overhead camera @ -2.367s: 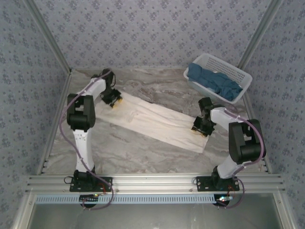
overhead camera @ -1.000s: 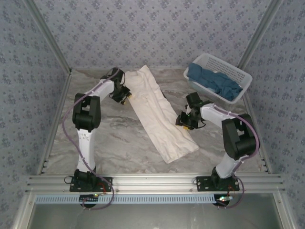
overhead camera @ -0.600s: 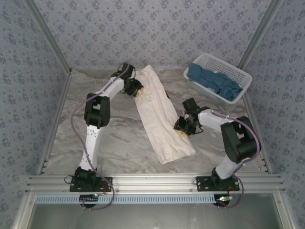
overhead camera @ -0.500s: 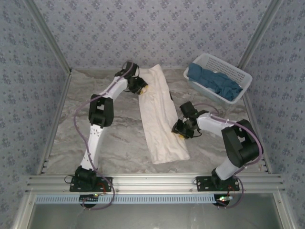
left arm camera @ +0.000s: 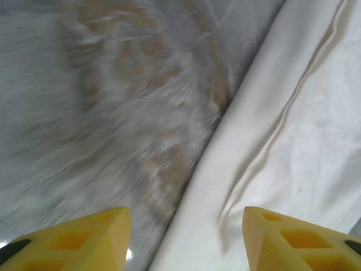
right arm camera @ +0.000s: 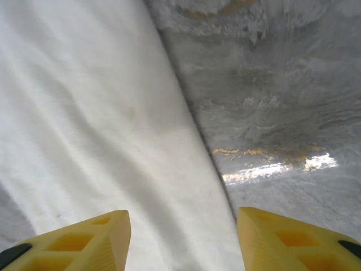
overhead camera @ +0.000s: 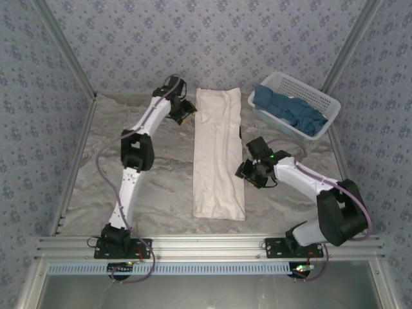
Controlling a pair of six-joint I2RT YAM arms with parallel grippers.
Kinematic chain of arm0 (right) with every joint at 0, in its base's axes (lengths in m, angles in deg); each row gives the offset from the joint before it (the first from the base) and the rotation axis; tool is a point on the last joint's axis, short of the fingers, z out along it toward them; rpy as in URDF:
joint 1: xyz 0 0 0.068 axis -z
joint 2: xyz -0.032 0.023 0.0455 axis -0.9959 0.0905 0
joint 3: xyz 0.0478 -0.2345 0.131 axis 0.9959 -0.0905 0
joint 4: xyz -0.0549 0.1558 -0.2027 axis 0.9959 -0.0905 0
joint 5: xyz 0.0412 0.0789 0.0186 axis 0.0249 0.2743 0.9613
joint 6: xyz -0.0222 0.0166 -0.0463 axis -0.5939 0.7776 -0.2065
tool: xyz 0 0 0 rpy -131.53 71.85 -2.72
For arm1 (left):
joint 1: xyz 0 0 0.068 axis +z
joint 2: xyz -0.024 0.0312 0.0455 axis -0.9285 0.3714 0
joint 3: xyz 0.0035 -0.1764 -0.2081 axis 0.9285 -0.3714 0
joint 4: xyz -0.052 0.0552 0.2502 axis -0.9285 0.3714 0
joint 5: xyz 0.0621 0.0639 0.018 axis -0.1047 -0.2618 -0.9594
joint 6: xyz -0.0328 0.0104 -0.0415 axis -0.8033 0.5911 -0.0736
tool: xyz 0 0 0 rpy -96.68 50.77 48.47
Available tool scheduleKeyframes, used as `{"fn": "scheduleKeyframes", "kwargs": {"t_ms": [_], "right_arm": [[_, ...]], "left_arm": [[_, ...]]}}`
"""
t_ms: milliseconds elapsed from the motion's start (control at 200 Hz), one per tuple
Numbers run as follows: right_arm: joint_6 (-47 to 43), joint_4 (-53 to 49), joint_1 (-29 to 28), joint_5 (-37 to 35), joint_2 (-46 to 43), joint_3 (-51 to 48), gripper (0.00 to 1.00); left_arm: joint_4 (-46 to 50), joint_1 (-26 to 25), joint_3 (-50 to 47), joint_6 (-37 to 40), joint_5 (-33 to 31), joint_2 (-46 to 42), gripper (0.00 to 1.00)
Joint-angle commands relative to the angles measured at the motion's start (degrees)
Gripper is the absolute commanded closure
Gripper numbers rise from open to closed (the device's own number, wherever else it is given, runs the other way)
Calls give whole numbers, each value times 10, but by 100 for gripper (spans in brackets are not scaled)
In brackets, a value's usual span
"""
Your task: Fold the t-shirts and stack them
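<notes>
A cream-white t-shirt [overhead camera: 219,151], folded into a long narrow strip, lies flat down the middle of the table from back to front. My left gripper [overhead camera: 188,113] stands open just left of its far end; the left wrist view has the shirt's edge [left arm camera: 271,141] between my open yellow fingers [left arm camera: 79,240]. Beside the strip's right edge, halfway down, my right gripper [overhead camera: 248,172] is open with nothing held, the cloth [right arm camera: 84,124] under its fingers. Dark teal-blue t-shirts [overhead camera: 288,109] lie crumpled in the basket.
The white lattice basket [overhead camera: 325,103] stands at the back right corner. Marbled grey tabletop [overhead camera: 161,187] lies bare on both sides of the strip. Patterned walls and metal rails close in the table's back and sides.
Both grippers swung the strip round from a slant until it lies straight, then let it go and opened. The left arm moved toward the back, and the right gripper drew slightly off the cloth.
</notes>
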Motion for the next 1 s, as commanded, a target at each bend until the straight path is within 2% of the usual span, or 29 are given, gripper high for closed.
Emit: {"fn": "scheduleKeyframes", "kwargs": {"t_ms": [0, 90, 170, 290, 410, 545, 774, 999], "right_arm": [[-15, -77, 1, -23, -32, 14, 45], [8, -93, 1, -15, -57, -4, 45], [29, -117, -1, 5, -83, -23, 46], [69, -134, 0, 37, -119, -62, 47], [120, -109, -7, 79, -142, -118, 49], [157, -59, -24, 101, -147, -157, 49], [186, -30, -56, 99, -136, -172, 49], [198, -32, -80, 97, -134, -182, 52]], "left_arm": [[-15, -10, -190, 49, 9, -178, 46], [-76, -17, -413, 55, 59, -295, 46], [-109, -35, -567, 62, 114, -381, 47], [-82, -89, -710, 90, 154, -464, 47], [-126, -148, -827, 53, 181, -532, 47], [-187, -194, -881, 10, 198, -543, 47], [-191, -252, -886, -4, 202, -515, 51], [-161, -275, -892, 4, 189, -491, 67]]}}
